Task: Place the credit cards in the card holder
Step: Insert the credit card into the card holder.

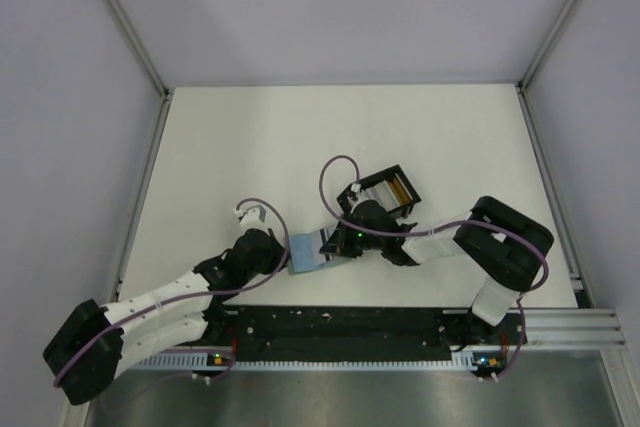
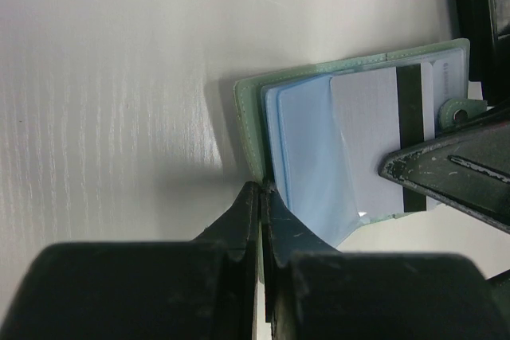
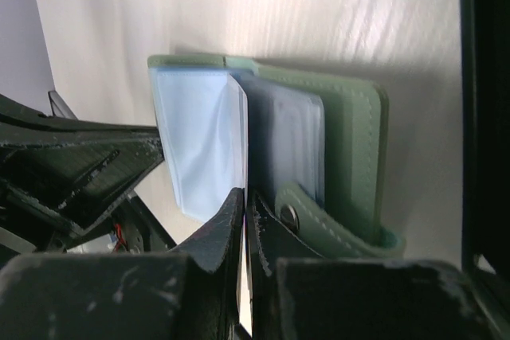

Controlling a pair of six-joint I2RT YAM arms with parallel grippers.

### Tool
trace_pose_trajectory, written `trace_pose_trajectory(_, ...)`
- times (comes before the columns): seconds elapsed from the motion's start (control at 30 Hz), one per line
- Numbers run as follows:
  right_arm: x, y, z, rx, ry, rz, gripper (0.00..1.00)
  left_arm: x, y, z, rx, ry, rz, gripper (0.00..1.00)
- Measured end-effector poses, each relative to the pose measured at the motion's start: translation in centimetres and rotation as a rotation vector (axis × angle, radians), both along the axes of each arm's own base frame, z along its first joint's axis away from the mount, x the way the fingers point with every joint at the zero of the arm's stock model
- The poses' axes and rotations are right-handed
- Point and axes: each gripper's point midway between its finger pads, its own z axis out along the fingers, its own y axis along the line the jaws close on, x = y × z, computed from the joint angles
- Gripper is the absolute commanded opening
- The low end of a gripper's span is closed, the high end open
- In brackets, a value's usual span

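Note:
The sage-green card holder [image 1: 305, 253] lies open on the table between my two grippers. My left gripper [image 2: 263, 189] is shut on the green cover edge of the holder [image 2: 249, 117]. A pale grey-white credit card [image 2: 370, 133] with a dark stripe lies partly under a pale blue sleeve. My right gripper [image 3: 245, 195] is shut on that card's outer end, and its fingers [image 2: 454, 173] cover part of the stripe. In the right wrist view the card runs edge-on between the blue sleeves of the holder [image 3: 351, 141]. Seen from above, the left gripper [image 1: 285, 252] and right gripper [image 1: 335, 244] face each other.
A black open box [image 1: 385, 190] stands just behind the right gripper, with a yellow-orange card [image 1: 401, 187] upright inside. Its dark wall shows at the right edge of both wrist views [image 2: 482, 13] [image 3: 482, 117]. The holder's snap tab [image 3: 319, 212] curls beside the right jaws.

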Motion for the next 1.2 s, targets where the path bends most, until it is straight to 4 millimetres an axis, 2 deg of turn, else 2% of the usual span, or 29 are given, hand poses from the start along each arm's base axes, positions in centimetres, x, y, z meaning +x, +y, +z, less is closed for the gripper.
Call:
trace_pose_trajectory(0.17, -1.0, -0.7, -0.2, -0.007, 0.036, -0.013, 0.0, 0.0, 0.0, 0.0, -0.007, 0.003, 0.008, 0.0)
trace_pose_trajectory(0.67, -1.3, -0.5, -0.5, 0.007, 0.119, -0.09, 0.0, 0.1, 0.0, 0.0, -0.014, 0.008, 0.02, 0.0)
trace_pose_trajectory(1.03, -1.7, -1.4, -0.4, -0.045, 0.113, -0.171, 0.0, 0.0, -0.1, 0.1, -0.02, 0.01, 0.018, 0.0)
trace_pose_trajectory(1.2, -1.8, -0.9, -0.5, -0.043, 0.121, -0.161, 0.0, 0.0, -0.1, 0.1, -0.02, 0.011, 0.019, 0.0)
